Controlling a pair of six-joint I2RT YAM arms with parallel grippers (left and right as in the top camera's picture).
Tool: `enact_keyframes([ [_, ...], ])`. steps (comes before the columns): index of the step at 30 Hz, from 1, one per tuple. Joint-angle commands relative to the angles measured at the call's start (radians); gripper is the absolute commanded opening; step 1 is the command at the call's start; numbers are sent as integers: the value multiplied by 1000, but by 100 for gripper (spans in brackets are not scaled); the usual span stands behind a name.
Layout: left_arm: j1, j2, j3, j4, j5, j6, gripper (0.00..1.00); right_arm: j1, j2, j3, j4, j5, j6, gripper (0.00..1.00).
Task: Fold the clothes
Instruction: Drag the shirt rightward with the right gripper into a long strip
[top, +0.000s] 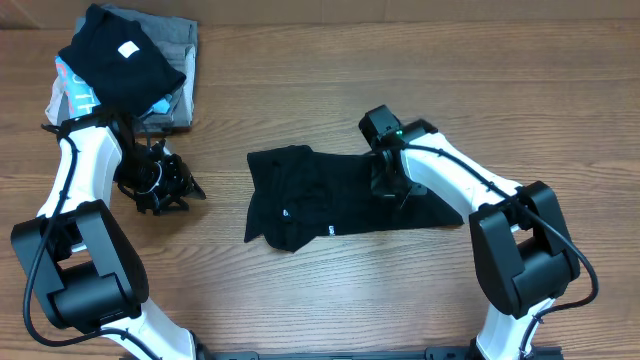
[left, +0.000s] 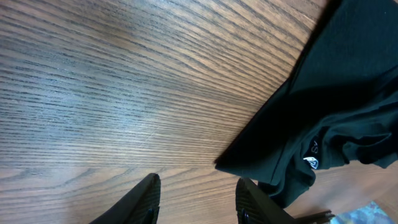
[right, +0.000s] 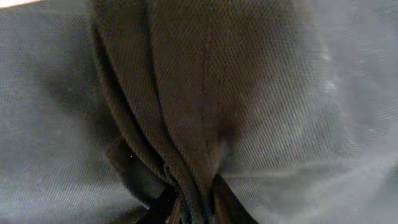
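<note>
Right tool (right: 191, 210) is closed on a raised ridge of the black shirt (top: 320, 200), gathered cloth pinched between its fingers, apparently to lift that side over for a fold. The shirt lies rumpled and only partly spread in the middle of the table (top: 420, 80), so the fold looks barely begun. To its left, the left tool (left: 196, 202) hovers over bare wood near the shirt's edge, fingers parted and holding nothing, seemingly placed to take the opposite side. Folded garments (top: 130, 60) sit stacked at the table's far left corner, well apart.
</note>
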Motion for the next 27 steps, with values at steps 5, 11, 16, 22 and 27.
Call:
enact_keyframes([
  [5,-7,-7,11,0,8,11,43,-50,-26,139,-123,76,7,15],
  [11,-7,-7,11,0,8,11,43,-150,-51,151,-171,76,6,11],
  [16,-7,-7,11,1,8,11,44,-275,-54,151,-209,90,7,4],
  [22,-7,-7,11,1,8,11,44,-379,-55,151,-211,103,5,4],
  [27,-7,-7,11,1,8,11,44,-458,-55,152,-212,121,6,4],
])
